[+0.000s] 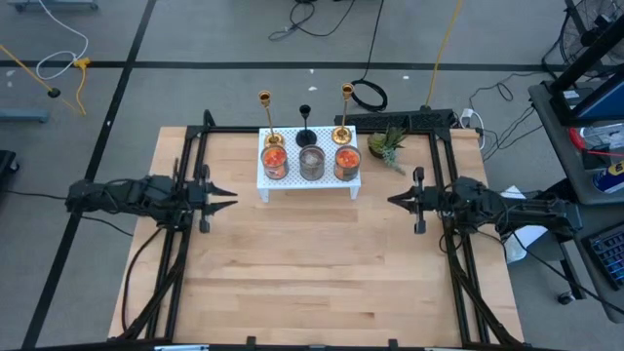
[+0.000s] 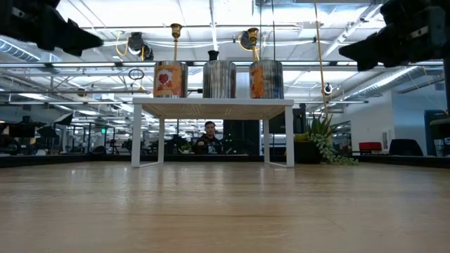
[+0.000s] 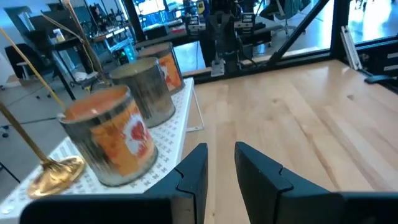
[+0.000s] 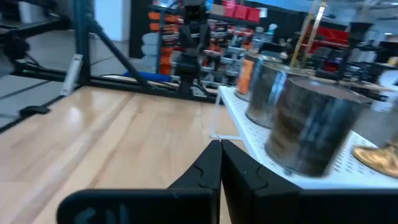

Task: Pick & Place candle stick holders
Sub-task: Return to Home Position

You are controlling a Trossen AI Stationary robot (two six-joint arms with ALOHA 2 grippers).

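Observation:
Two brass candlesticks [image 1: 266, 122] [image 1: 344, 115] and a shorter black one [image 1: 306, 127] stand upright by their round bases on the far part of a small white stand [image 1: 308, 180], behind three tin cans [image 1: 311, 162]. One brass base shows in the left wrist view [image 3: 55, 172], the other in the right wrist view [image 4: 378, 155]. My left gripper [image 1: 230, 198] hovers left of the stand, open and empty, with a narrow gap between its fingers [image 3: 221, 163]. My right gripper [image 1: 393, 200] hovers right of the stand, shut and empty [image 4: 221, 155].
A small potted plant [image 1: 387, 146] stands right of the stand at the table's far edge. A black power strip [image 1: 429, 117] lies behind it. Bare wooden table [image 1: 312, 273] spreads between the arms and toward the near edge. A person [image 2: 209, 138] sits in the room beyond.

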